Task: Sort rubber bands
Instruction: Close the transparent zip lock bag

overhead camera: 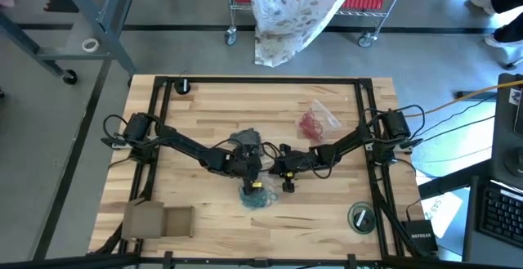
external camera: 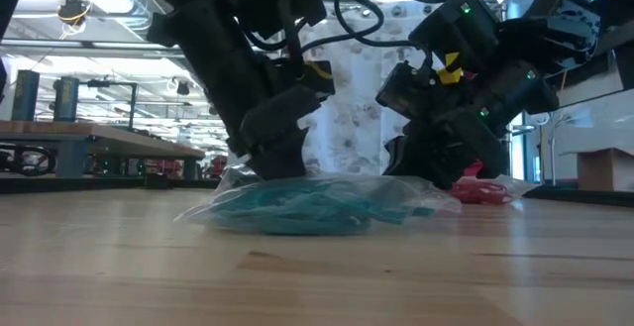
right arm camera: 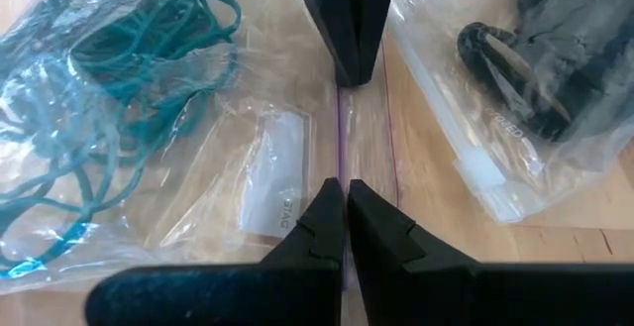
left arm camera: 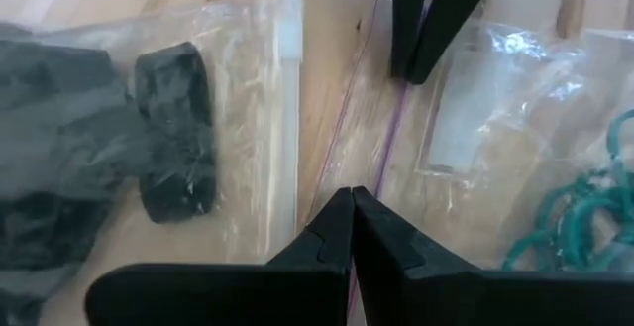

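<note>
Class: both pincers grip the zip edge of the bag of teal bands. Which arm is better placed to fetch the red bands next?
Right. The red bands lie on the right arm's side of the table, nearer the right pincer than the left pincer.

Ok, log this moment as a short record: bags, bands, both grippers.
teal bands: inside a clear bag at the table's middle
dark bands: in a second clear bag, beside the first
red bands: in a bag farther back, apart from the arms
left gripper: fingers shut on the zip edge of the teal bag
right gripper: fingers shut on the same edge, facing the left
table: wooden
</note>
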